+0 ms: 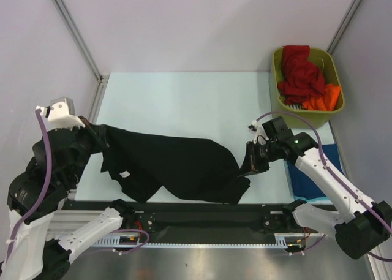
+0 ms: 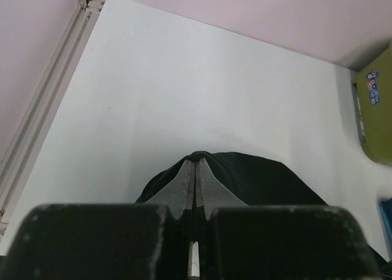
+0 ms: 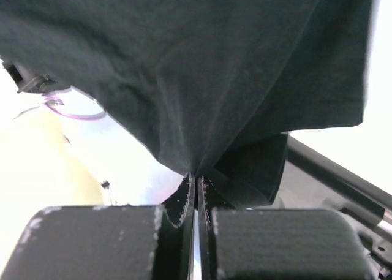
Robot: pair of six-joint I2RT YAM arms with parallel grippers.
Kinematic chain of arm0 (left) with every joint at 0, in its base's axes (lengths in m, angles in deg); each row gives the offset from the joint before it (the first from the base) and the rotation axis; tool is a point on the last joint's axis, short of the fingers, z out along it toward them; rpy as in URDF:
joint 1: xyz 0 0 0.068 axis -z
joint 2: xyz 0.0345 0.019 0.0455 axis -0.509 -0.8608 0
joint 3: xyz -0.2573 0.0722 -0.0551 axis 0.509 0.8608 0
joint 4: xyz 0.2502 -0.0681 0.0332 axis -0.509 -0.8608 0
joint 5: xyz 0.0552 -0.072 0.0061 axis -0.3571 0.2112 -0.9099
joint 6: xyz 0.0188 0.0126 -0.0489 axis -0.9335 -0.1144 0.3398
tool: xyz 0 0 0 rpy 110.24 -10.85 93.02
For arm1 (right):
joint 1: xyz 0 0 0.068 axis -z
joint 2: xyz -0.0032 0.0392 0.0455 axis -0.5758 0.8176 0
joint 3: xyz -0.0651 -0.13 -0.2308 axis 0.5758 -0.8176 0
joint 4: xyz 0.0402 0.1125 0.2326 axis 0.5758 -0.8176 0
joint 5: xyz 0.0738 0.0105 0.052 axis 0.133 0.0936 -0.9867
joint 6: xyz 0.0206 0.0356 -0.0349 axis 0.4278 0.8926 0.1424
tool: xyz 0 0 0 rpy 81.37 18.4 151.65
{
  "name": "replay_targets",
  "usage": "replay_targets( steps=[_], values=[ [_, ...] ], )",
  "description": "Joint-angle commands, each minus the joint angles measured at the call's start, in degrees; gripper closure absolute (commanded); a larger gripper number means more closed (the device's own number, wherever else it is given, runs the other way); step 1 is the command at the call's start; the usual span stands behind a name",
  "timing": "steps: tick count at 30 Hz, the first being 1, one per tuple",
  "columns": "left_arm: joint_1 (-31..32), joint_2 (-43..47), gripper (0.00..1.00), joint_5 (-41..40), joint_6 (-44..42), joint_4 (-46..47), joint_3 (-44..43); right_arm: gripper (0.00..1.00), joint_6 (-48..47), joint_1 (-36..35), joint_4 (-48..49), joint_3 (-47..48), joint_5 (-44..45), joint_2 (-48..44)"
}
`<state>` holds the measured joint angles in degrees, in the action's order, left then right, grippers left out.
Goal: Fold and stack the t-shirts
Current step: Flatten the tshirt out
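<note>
A black t-shirt (image 1: 177, 163) hangs stretched between both arms over the near half of the table. My left gripper (image 1: 98, 132) is shut on its left end; in the left wrist view the fingertips pinch a fold of the black cloth (image 2: 257, 179), gripper (image 2: 196, 163). My right gripper (image 1: 250, 160) is shut on the right end, and the black shirt (image 3: 202, 65) drapes from its tips, gripper (image 3: 197, 177). A red t-shirt (image 1: 299, 71) and an orange t-shirt (image 1: 321, 99) lie crumpled in the bin. A dark blue and teal cloth (image 1: 306, 182) lies folded under the right arm.
The olive-green bin (image 1: 334, 68) stands at the table's far right corner, its side also showing in the left wrist view, bin (image 2: 373, 108). A black rail (image 1: 202, 215) runs along the near edge. Walls close in the left, back and right sides.
</note>
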<state>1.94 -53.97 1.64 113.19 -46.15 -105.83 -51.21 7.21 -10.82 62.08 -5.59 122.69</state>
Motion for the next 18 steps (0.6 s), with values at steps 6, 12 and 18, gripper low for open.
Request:
replay_targets(
  steps=[6, 12, 18],
  values=[
    [-0.5, -3.9, 1.00, -0.6, -2.5, 7.9, 1.1, 1.00, -4.2, 8.8, 3.5, 7.0, 4.3, 4.4],
    [-0.5, -5.3, 1.00, 4.8, -0.6, 13.3, 7.9, 1.00, -2.3, 12.9, 14.1, 9.5, -2.3, 21.2],
    [-0.5, -9.6, 1.00, 5.2, -3.9, 19.0, 12.5, 0.98, -4.4, 12.9, 16.5, 21.7, 4.5, 41.2]
  ],
)
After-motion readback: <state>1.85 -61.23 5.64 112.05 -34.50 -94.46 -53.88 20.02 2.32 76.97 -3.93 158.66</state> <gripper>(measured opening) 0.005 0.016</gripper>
